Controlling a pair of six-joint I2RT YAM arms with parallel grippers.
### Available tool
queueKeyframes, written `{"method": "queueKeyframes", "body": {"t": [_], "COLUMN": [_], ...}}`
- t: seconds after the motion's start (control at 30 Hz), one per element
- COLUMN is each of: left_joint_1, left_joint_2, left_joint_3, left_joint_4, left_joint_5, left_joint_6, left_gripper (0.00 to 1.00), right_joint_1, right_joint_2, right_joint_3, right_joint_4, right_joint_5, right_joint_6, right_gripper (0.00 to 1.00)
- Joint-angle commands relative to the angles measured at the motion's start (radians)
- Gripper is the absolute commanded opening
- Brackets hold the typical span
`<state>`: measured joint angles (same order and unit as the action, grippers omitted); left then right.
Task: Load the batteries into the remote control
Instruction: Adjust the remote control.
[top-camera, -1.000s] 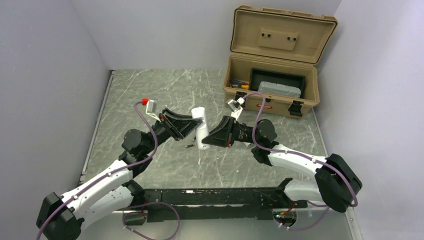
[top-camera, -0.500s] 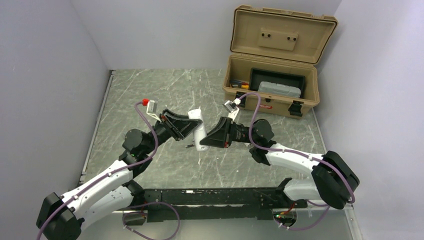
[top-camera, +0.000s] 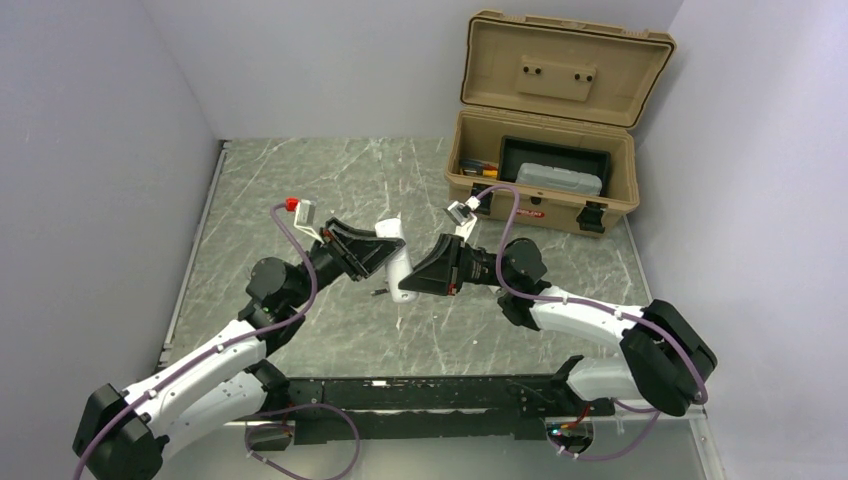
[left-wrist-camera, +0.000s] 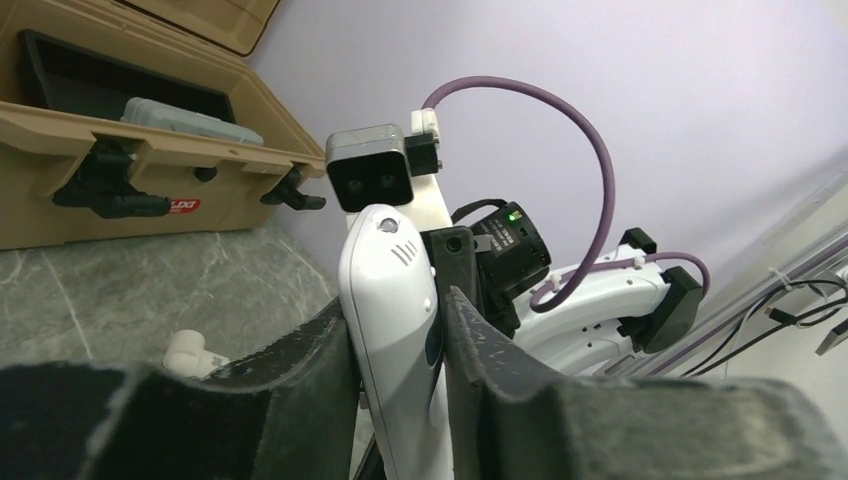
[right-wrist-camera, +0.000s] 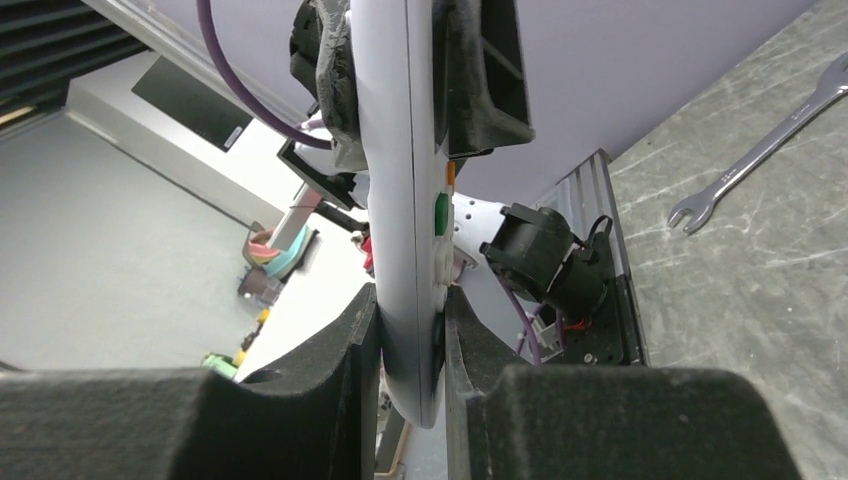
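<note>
The white remote control (top-camera: 399, 268) is held upright above the table between both grippers. My left gripper (top-camera: 384, 250) clamps its upper part from the left, and in the left wrist view the remote control (left-wrist-camera: 390, 290) fills the gap between the dark pads. My right gripper (top-camera: 413, 284) is shut on the lower end, where the remote control (right-wrist-camera: 395, 150) shows its orange and green buttons edge-on. One tiny dark battery (top-camera: 378, 292) lies on the table just under the remote.
An open tan toolbox (top-camera: 545, 180) with a grey case inside stands at the back right. A small white plastic piece (left-wrist-camera: 190, 352) lies on the marble under the right gripper's wrist. A wrench (right-wrist-camera: 760, 155) lies on the table.
The remote and the right gripper have shifted slightly left and the remote leans a little more. Both grippers stay on it.
</note>
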<state>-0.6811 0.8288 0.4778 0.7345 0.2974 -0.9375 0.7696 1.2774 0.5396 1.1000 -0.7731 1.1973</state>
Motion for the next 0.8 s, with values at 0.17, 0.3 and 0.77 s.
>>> {"method": "queueKeyframes", "body": {"t": [0.17,0.3,0.77], "left_joint_1": [-0.004,-0.004,-0.002], "left_joint_2": [0.008,0.000,-0.077], "left_joint_3": [0.023,0.031,0.097], "left_joint_4": [0.018,-0.046,-0.374], "left_joint_5": [0.022,0.003,-0.001], "left_joint_6": [-0.008,-0.009,0.025], "left_gripper": [0.04,0.00,0.00], "right_joint_1": [0.006,-0.001,0.007], "right_joint_2": [-0.015,-0.082,-0.362], "right_joint_3": [0.018,0.044,0.206], "right_joint_4": [0.012,-0.179,-1.030], "right_joint_5": [0.009,0.077,0.533], "right_joint_6": [-0.006,-0.141,-0.773], "right_gripper": [0.03,0.52,0.73]}}
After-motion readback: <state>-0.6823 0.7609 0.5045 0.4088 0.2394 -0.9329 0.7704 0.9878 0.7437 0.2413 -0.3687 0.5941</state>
